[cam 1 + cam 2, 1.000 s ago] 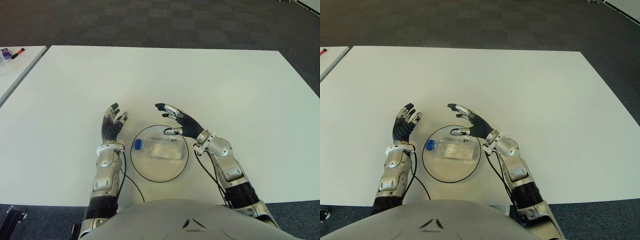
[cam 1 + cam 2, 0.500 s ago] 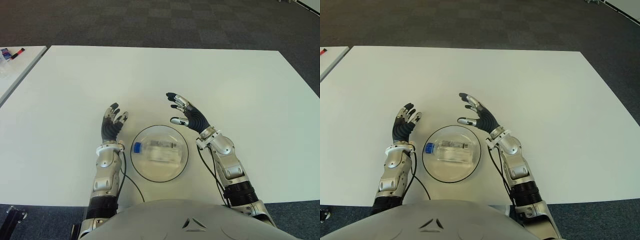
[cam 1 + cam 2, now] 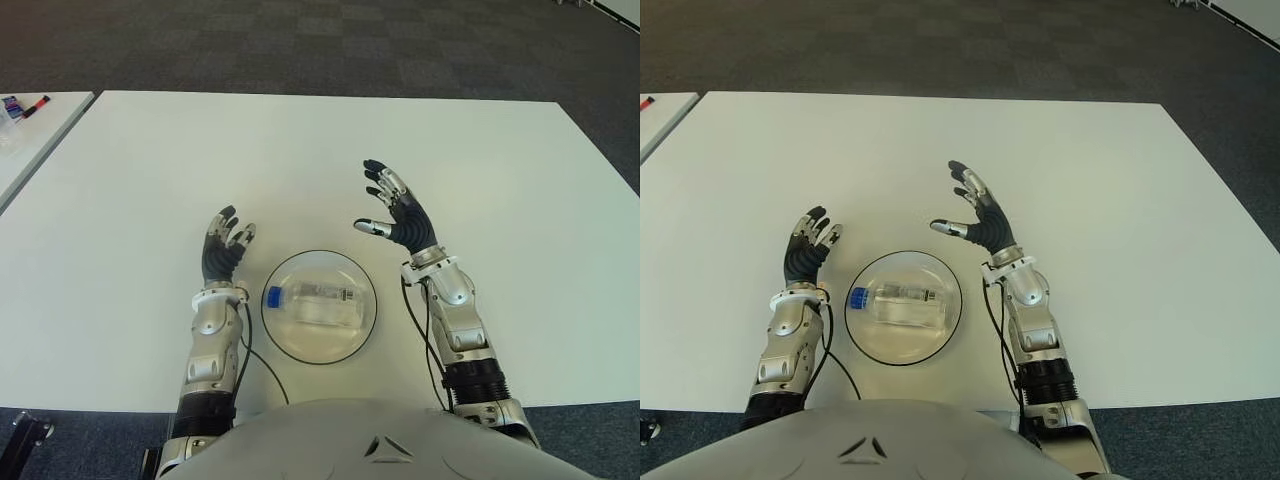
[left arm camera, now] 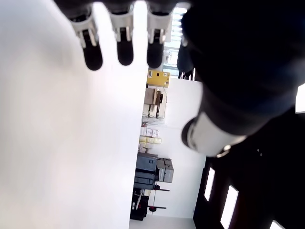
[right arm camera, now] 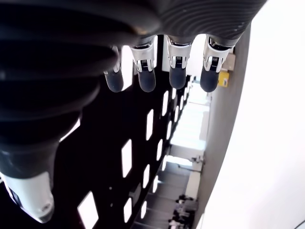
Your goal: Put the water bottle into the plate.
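surface: white table (image 3: 330,150) | on it: round clear plate (image 3: 360,335), near front edge

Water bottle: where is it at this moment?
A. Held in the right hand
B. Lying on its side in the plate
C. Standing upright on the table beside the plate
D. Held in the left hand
B. The water bottle lies on its side inside the plate, while the right hand and left hand are both open and hold nothing.
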